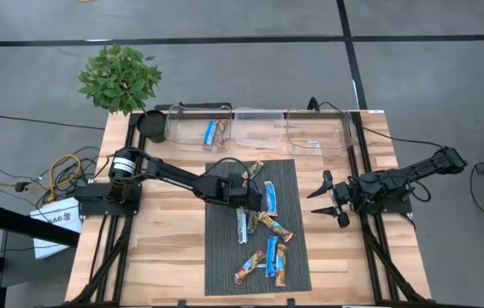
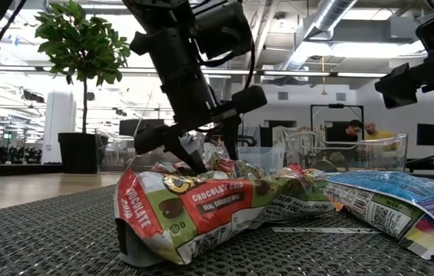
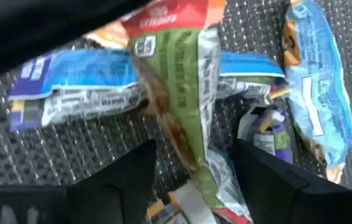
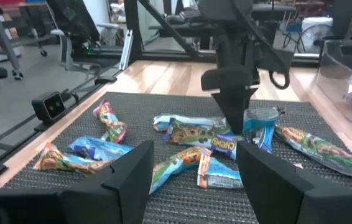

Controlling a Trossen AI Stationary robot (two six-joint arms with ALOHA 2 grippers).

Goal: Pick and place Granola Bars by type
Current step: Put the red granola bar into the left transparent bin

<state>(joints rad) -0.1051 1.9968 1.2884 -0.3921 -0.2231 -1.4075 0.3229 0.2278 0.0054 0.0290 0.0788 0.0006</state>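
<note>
1. We see the left gripper (image 1: 253,203) low over the middle of the dark ribbed mat (image 1: 216,257), which covers the centre of the wooden surface (image 1: 165,248) in the high view.
2. Its jaws are spread – in the left wrist view the two dark fingers (image 3: 132,180) stand on either side of a green-and-red wrapped bar (image 3: 182,87), with a gap on each side, so we would not call it a grip.
3. Whether the fingertips touch the wrapper we cannot quite tell – that view is blurred.
4. The Granola Bars (image 1: 268,235) lie scattered on the mat, from its upper middle down to the lower centre of the high view: blue wrappers mixed with orange-red ones, several overlapping.
5. In the low view a red chocolate-chip bar (image 2: 202,207) fills the lower centre, with a blue bar (image 2: 386,199) at the lower right.
6. Three clear bins (image 1: 259,128) stand in a row along the top edge of the surface; the leftmost one holds a blue bar (image 1: 210,132).
7. A plant in a dark round pot (image 1: 152,125) sits just left of the bins, at the upper left corner of the surface.
8. The right gripper (image 1: 327,198) waits to the right of the mat with its jaws spread and nothing between them.
</note>
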